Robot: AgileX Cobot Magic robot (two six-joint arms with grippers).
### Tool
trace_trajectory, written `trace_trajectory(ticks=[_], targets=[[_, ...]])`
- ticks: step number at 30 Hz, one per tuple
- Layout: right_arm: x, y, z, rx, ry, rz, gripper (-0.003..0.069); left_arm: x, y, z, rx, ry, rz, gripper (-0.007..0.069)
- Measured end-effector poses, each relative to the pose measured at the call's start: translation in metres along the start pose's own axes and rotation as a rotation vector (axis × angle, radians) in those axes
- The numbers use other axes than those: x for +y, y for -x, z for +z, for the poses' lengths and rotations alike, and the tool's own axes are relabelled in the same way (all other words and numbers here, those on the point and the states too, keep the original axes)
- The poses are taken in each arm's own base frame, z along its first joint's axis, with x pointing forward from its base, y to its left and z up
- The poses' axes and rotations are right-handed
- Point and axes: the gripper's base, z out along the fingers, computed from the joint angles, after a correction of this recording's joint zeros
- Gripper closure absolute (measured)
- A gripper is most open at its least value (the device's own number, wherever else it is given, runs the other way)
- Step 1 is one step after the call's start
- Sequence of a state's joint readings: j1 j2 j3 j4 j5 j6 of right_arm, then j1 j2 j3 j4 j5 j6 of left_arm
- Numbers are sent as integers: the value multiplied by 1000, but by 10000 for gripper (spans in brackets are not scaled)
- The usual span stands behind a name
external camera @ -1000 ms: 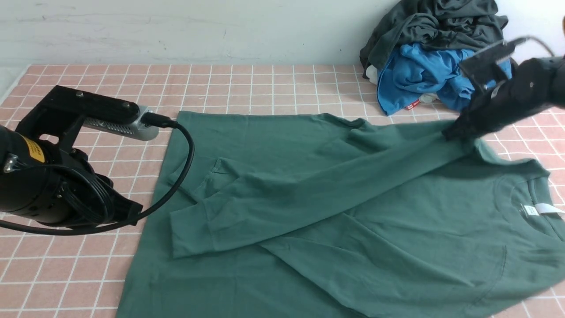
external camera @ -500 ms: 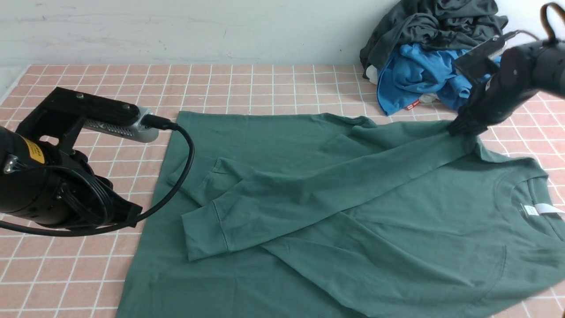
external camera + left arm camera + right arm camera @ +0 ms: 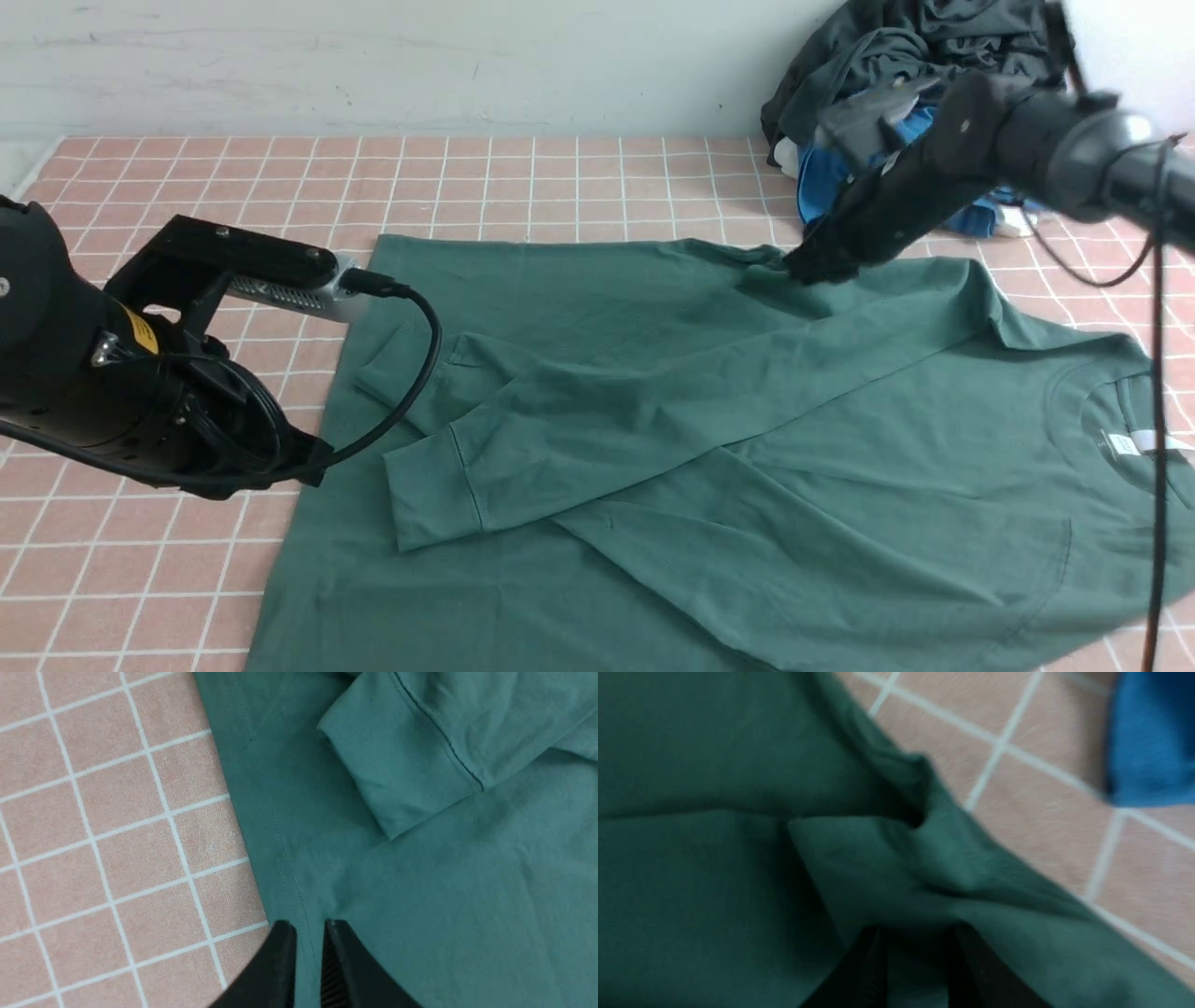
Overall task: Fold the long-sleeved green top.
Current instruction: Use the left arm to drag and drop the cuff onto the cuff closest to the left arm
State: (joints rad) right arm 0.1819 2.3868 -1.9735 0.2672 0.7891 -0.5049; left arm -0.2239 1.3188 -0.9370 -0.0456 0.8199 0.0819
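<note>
Green top [image 3: 747, 448] spread flat on the tiled counter [image 3: 523, 187], both arms at its edges.
Front view: one sleeve lies folded across the body; the right gripper [image 3: 810, 266] is at the far edge. Left wrist view: left gripper [image 3: 309, 961] fingers narrow, over the hem. Right wrist view: blurred; the fingers stand apart over a fabric ridge; I cannot tell if they grip.

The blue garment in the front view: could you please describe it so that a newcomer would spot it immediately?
Start at the pink checked tablecloth and follow it to the far right corner by the white wall, where a heap of clothes sits beyond the green long-sleeved top. The blue garment lies at the bottom of that heap, partly behind the right arm. Its bright blue separates it from the dark charcoal-grey garment piled above.
</note>
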Motion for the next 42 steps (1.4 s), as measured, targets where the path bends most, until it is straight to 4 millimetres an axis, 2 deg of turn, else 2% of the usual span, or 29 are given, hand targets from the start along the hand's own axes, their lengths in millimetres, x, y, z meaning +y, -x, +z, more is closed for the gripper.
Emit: trace_trajectory(ticks=[1, 4, 7, 11, 14, 15, 16, 17, 19, 20, 22, 24, 25, 26, 27, 29, 32, 35, 42], targets=[[2, -4, 10, 5, 10, -2, 501, 0, 0, 0, -5, 0, 0, 551], [-6, 1, 24, -114, -74, -10, 581, 0, 2, -1, -28, 3, 23, 551], [-18, 2, 29, -185, -132, 51, 597, 0, 2, -5, -68, 5, 46, 551], [-35, 3, 22, -209, -165, 126, 570, 0, 1, -9, -107, 9, 49, 551], [-47, 10, 4, -217, -173, 163, 545, 0, 0, -5, -99, 8, 48, 551], [-51, 15, -8, -223, -175, 171, 536, 0, 0, -2, -92, 8, 47, 547], [-54, 24, -28, -238, -177, 173, 530, 0, 1, 3, -85, 3, 41, 535], [-54, 25, -31, -240, -178, 174, 529, 0, 2, 4, -88, 2, 39, 532], [-50, 46, -82, -274, -170, 165, 524, -1, 7, 21, -77, -19, 10, 470], [-49, 47, -86, -276, -169, 163, 524, -1, 7, 24, -71, -23, 5, 456], [-38, 61, -130, -313, -137, 168, 522, -2, 10, 45, -47, -45, -32, 351], [-28, 68, -157, -342, -98, 178, 522, -3, 13, 62, -36, -58, -62, 269], [-26, 69, -163, -345, -89, 177, 522, -3, 13, 66, -31, -60, -69, 252], [-15, 74, -184, -375, -56, 159, 522, -3, 15, 85, -4, -69, -94, 187], [-15, 74, -185, -375, -52, 158, 522, -3, 16, 85, -8, -69, -95, 187], [-7, 78, -202, -398, -22, 138, 522, -2, 21, 106, 28, -73, -111, 163], [-4, 78, -208, -397, -10, 132, 522, -1, 27, 123, 53, -74, -116, 197], [-3, 76, -208, -374, 3, 131, 522, 0, 32, 139, 71, -73, -119, 300], [-2, 73, -205, -341, 18, 128, 522, 0, 39, 140, 51, -73, -119, 558]])
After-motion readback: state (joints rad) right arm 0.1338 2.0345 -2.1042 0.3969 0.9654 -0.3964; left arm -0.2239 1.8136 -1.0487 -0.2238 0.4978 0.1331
